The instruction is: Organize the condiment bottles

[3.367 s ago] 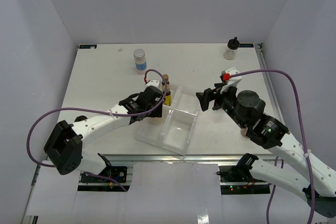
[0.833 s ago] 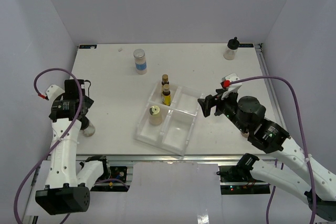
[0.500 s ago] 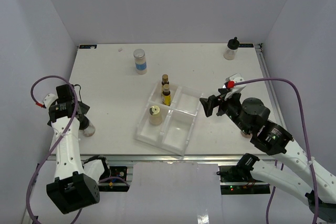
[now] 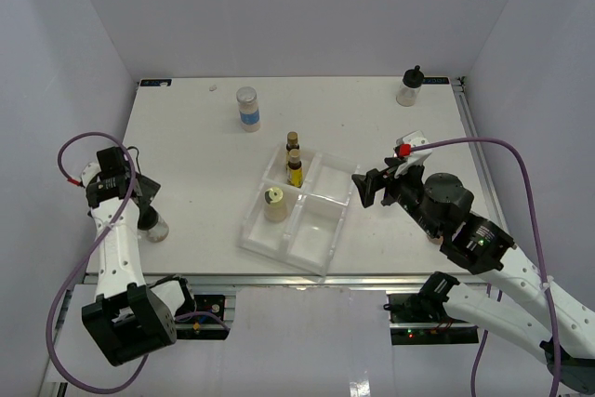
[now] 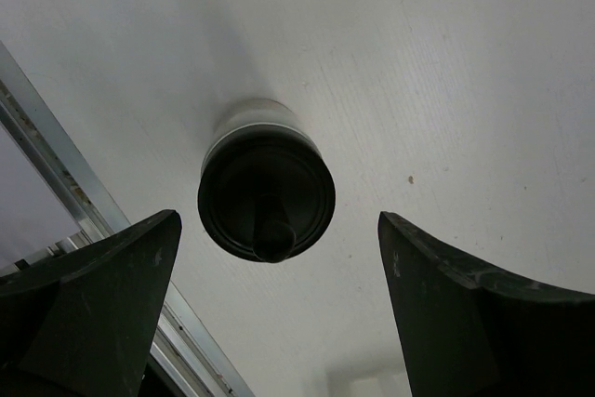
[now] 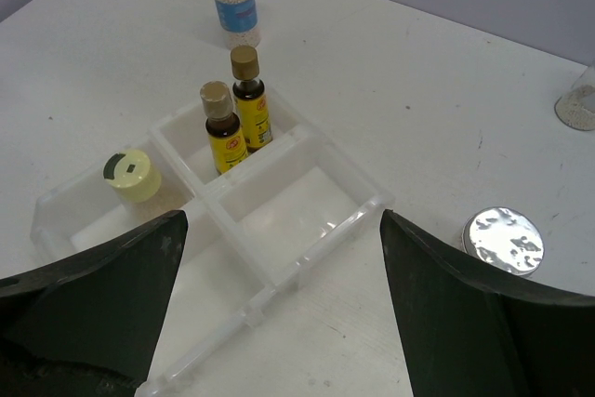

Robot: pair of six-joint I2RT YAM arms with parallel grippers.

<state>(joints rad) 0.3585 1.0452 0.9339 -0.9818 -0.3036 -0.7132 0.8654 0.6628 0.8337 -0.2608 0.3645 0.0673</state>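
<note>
At near left of the table (image 4: 186,137), close to its metal rail (image 5: 56,174), a black-capped jar (image 5: 267,194) stands upright. Left gripper (image 5: 277,230) is over it, jaws spread wide, one finger to each side and neither touching.

Centre: clear divided tray (image 6: 372,202). Two amber bottles (image 6: 220,127), yellow labels, stand side by side in its far-left compartment. Yellow-capped beige bottle (image 6: 130,177) is in the near-left one. Right-hand compartments hold nothing.

Right gripper (image 4: 364,188) hangs just right of the tray, jaws spread, holding nothing.

Loose on the table:
- blue-labelled jar (image 4: 247,107), far, left of centre
- second black-capped jar (image 4: 408,86), far right corner
- silver-lidded jar (image 6: 503,240), right of the tray, largely hidden by the right arm from above
</note>
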